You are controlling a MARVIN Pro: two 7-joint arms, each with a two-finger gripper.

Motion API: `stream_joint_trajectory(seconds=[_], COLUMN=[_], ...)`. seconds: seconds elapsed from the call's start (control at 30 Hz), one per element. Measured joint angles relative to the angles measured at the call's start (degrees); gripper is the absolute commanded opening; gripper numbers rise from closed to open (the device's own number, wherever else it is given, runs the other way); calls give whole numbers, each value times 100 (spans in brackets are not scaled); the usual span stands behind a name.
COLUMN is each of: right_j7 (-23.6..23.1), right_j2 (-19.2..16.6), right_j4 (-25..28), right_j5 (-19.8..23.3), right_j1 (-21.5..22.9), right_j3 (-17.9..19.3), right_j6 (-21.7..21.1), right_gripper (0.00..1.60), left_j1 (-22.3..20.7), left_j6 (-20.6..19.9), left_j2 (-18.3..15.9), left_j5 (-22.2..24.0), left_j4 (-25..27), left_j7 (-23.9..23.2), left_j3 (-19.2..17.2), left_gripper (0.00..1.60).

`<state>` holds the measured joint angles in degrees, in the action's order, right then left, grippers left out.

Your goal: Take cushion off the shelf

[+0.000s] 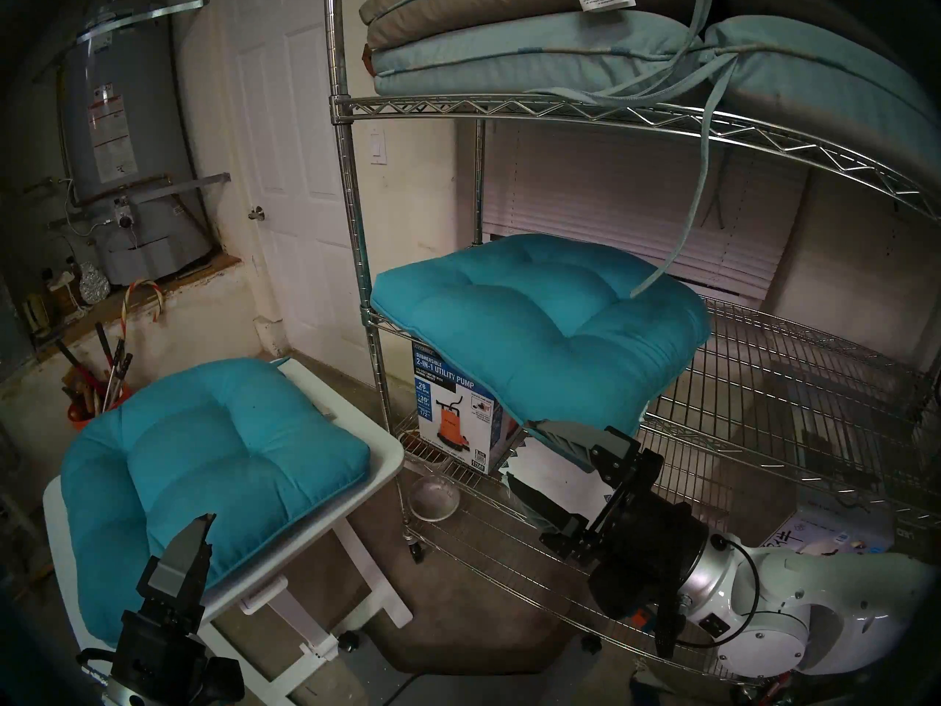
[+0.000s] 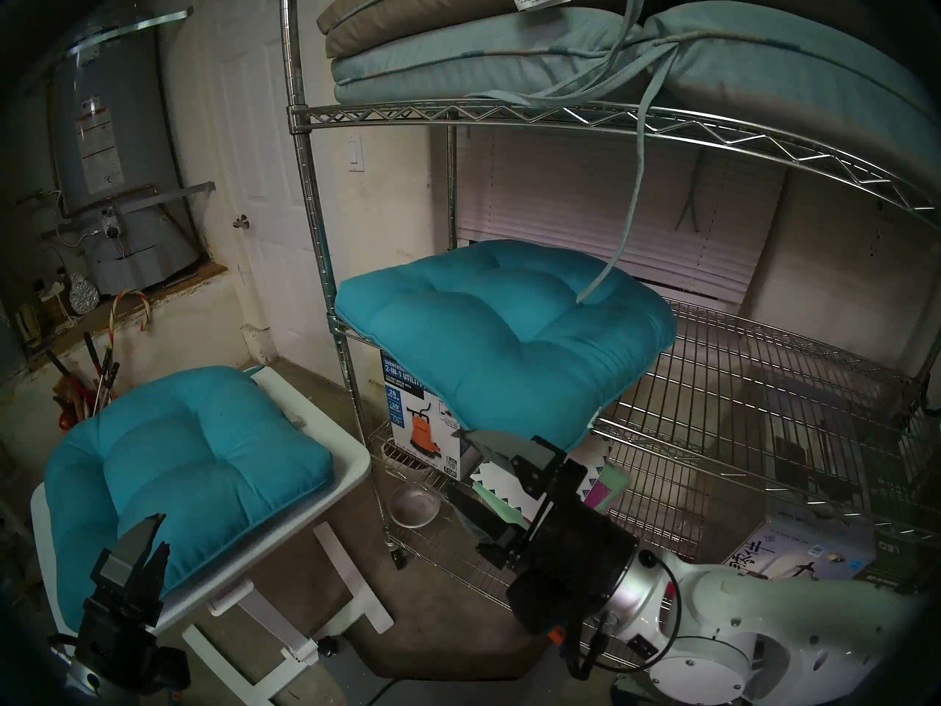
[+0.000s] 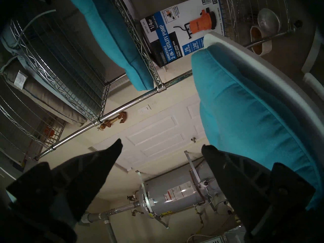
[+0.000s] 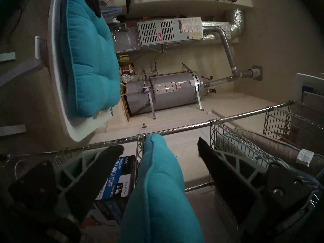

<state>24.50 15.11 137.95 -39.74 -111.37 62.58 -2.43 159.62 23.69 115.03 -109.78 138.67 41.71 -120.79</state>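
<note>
Teal tufted square cushion (image 1: 540,328) lies on the middle tier of the tall chrome wire shelf (image 1: 794,379), its near corner hanging out past the front edge. The right gripper (image 1: 534,460) stands with jaws spread wide, one finger above and one below that overhanging corner, which in the right wrist view runs between the fingers without being pinched. A second teal tufted cushion (image 1: 203,465) rests on the small white table (image 1: 382,458), left of the rack. The left gripper (image 1: 196,529) hovers released at that cushion's near edge, holding nothing.
</note>
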Motion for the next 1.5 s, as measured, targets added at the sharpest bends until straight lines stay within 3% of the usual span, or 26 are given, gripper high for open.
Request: stream_joint_trajectory(seconds=[0.67,1.2,1.23,1.27,1.5], right_j7=[-388,-141,-113,-84,173], right_j2=[395,59,26,-8,-281], right_j4=[-793,-715,-717,-719,-747], right_j5=[131,448,475,503,698], right_j1=[408,283,259,232,18], right_j3=[86,505,529,551,700], right_j6=[404,411,410,410,443], right_gripper=[160,160,68,2,0], left_j1=[67,52,52,52,66], left_j6=[-147,-159,-160,-162,-166], left_j2=[0,0,0,0,0], left_j5=[194,240,241,241,266], left_j4=[0,2,2,2,3], left_j7=[-59,-171,-173,-174,-157], left_j3=[-120,-58,-46,-37,21], left_gripper=[160,160,160,160,160])
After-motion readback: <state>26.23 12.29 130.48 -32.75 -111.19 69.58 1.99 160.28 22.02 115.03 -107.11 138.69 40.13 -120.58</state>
